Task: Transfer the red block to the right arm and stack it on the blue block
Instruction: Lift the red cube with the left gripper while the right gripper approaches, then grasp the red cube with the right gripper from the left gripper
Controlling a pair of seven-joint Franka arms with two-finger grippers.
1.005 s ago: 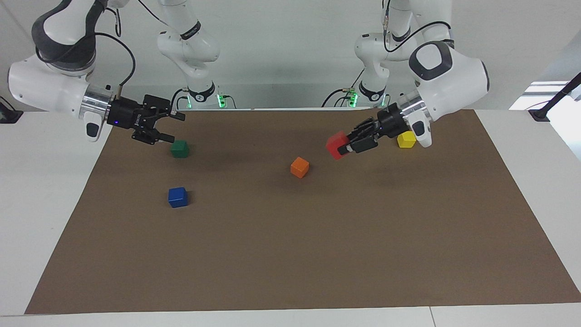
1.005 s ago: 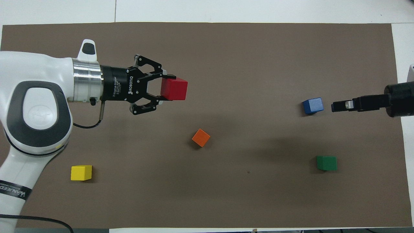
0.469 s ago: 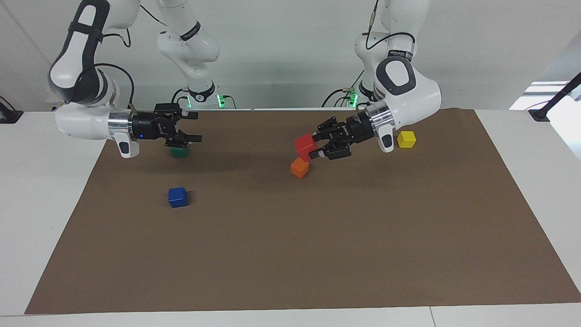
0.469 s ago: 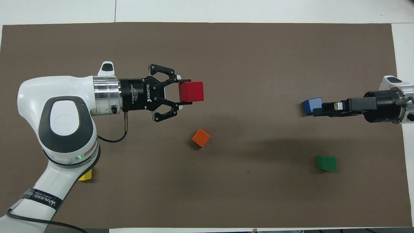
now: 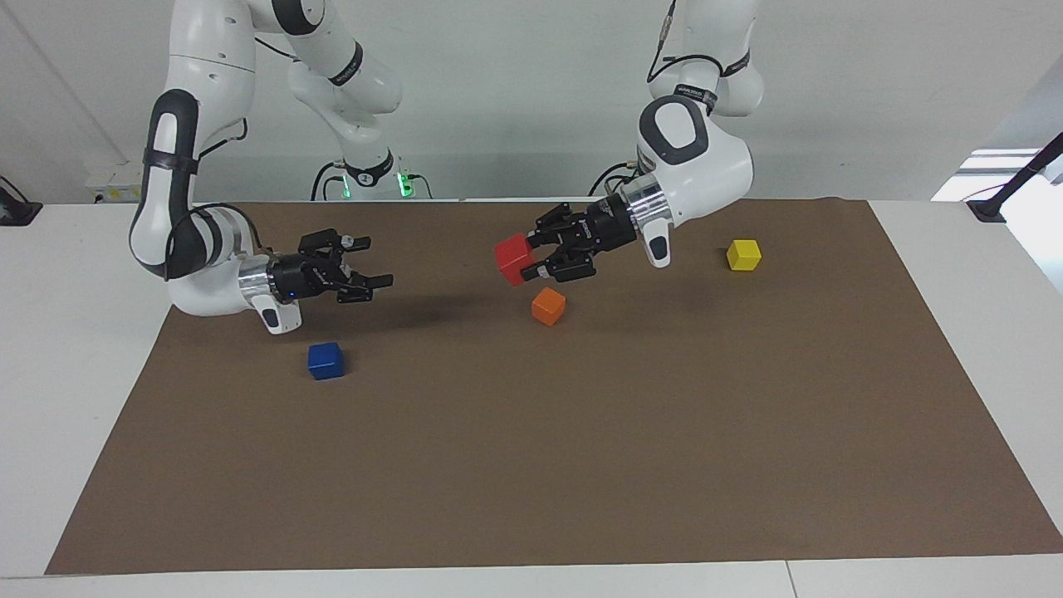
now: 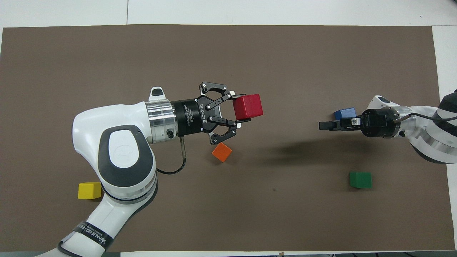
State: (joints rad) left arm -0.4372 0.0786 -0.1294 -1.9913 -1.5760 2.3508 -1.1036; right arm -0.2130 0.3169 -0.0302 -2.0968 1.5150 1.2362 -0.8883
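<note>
Left hand (image 5: 531,256): clamped on the red block (image 5: 512,259), up in the air over the surface (image 5: 581,432) beside the orange block (image 5: 548,306).
Right hand (image 5: 365,278): fingers spread wide, holding nothing, over the surface near the blue block (image 5: 325,361).
Blue block: on the surface, well apart from the orange block, toward the right arm's end.

A plain brown mat (image 5: 581,465) covers the white worktop (image 5: 75,399). On it sit a deep blue cube (image 5: 325,360), an orange cube (image 5: 548,306), a yellow cube (image 5: 743,254) and a green cube (image 6: 360,179). A bright red cube (image 5: 513,259) sits in the black left gripper (image 5: 540,253).
</note>
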